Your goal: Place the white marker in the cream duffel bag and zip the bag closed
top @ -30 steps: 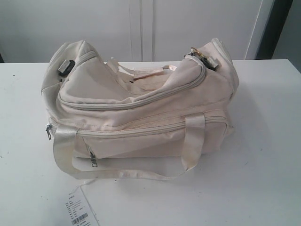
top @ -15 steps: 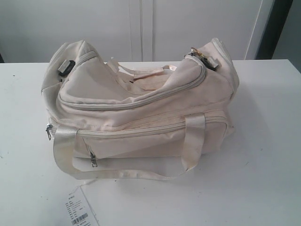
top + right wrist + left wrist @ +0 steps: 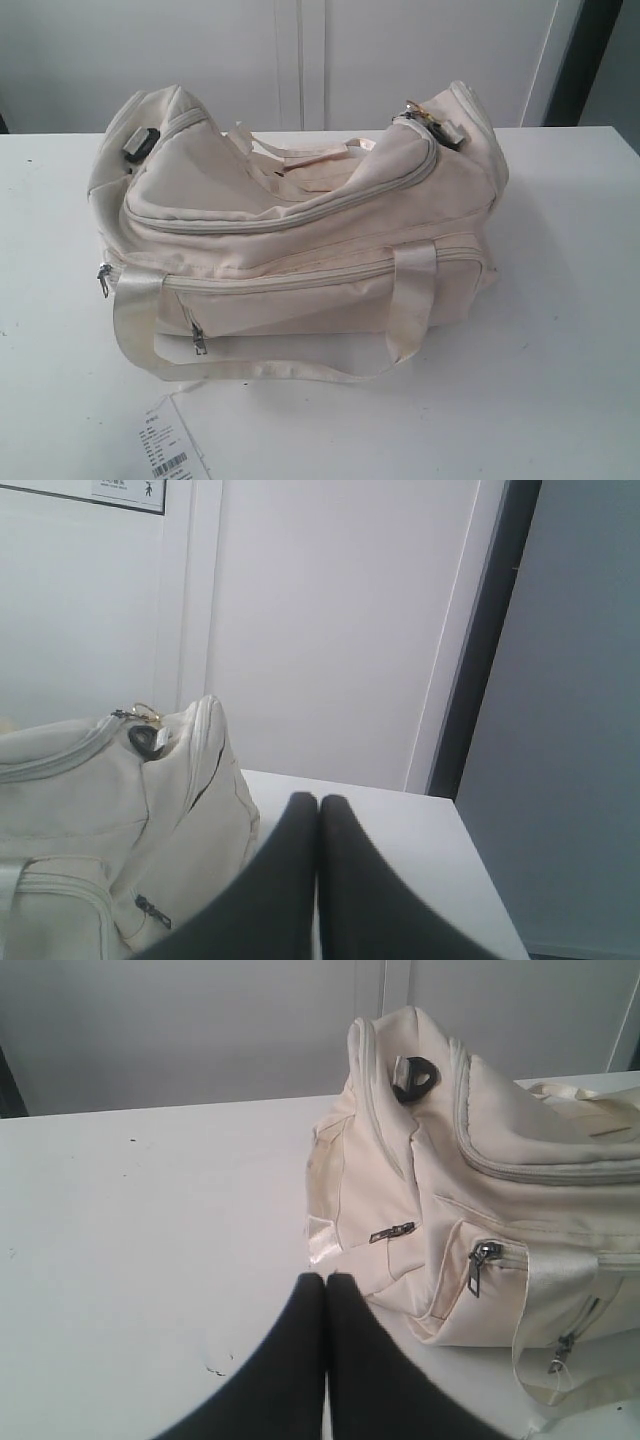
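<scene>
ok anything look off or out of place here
Nothing spilled or damaged. The cream duffel bag sags in the middle, its near handle lies flopped on the table, and a barcode paper tag lies in front of it. No white marker shows.

The cream duffel bag [image 3: 300, 240] sits slumped before me in the middle of the tabletop [image 3: 560, 380]. Its curved top zipper and front pocket are zipped closed, and its front handle droops onto the tabletop.

The duffel bag [image 3: 300, 230] is cream, the table [image 3: 560, 350] white.
</scene>
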Controlling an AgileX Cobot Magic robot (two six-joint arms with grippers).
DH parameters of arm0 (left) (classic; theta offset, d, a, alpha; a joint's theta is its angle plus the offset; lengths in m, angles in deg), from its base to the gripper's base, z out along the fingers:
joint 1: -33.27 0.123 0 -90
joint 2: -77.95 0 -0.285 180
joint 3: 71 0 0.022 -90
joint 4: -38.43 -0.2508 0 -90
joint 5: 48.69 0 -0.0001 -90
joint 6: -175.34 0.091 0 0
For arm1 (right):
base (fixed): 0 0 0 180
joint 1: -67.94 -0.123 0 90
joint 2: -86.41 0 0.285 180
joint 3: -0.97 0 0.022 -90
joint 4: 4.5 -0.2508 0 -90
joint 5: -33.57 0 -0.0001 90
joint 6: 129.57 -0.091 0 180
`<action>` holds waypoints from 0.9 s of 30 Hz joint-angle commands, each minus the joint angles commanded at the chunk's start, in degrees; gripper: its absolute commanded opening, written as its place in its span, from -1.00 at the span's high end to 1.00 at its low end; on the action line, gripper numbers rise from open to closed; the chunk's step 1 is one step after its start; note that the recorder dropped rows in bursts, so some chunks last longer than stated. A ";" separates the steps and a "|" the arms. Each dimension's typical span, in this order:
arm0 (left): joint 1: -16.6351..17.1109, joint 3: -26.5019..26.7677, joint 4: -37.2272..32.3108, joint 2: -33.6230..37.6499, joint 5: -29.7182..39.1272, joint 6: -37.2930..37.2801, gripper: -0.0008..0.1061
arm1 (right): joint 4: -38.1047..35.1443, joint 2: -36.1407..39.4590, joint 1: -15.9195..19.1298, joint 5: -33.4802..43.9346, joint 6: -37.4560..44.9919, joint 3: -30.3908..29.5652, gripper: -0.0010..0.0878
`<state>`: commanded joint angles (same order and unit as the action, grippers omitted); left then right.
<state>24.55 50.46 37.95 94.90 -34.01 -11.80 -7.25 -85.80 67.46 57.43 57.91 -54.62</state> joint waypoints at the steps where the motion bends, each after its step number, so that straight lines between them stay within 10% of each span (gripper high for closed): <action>1: 0.00 0.00 0.00 0.00 0.00 0.00 0.99 | 0.00 0.00 0.00 0.00 0.00 0.00 0.98; 27: 0.00 -10.79 2.08 -7.65 -0.24 4.62 0.99 | 0.00 0.00 0.00 0.11 0.00 0.00 0.98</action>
<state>24.55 39.67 40.03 87.24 -34.25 -7.19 -7.25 -85.80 67.46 57.54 57.91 -54.62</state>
